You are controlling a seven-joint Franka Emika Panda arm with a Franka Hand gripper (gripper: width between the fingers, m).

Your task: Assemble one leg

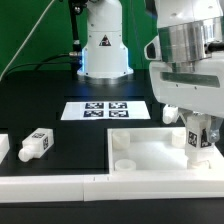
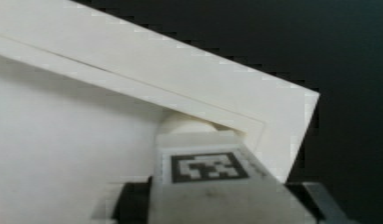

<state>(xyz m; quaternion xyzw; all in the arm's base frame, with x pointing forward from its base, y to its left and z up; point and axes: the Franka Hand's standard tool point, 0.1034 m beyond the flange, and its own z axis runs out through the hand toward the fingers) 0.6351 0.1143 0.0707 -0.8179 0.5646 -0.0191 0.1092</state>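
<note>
The jaws pinch a leg (image 1: 197, 138) and hold it upright at a corner of the white tray (image 1: 160, 150), near the table's (image 1: 40, 95) front edge on the exterior view's right. A second leg (image 1: 35, 145) lies near the front edge on the left.

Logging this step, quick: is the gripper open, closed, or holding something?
Gripper: closed, holding the leg.

arm (image 1: 188, 12): white, silver wrist (image 1: 190, 45) | base (image 1: 104, 60): triangle sticker (image 1: 103, 42) | end effector (image 1: 198, 138): white
</note>
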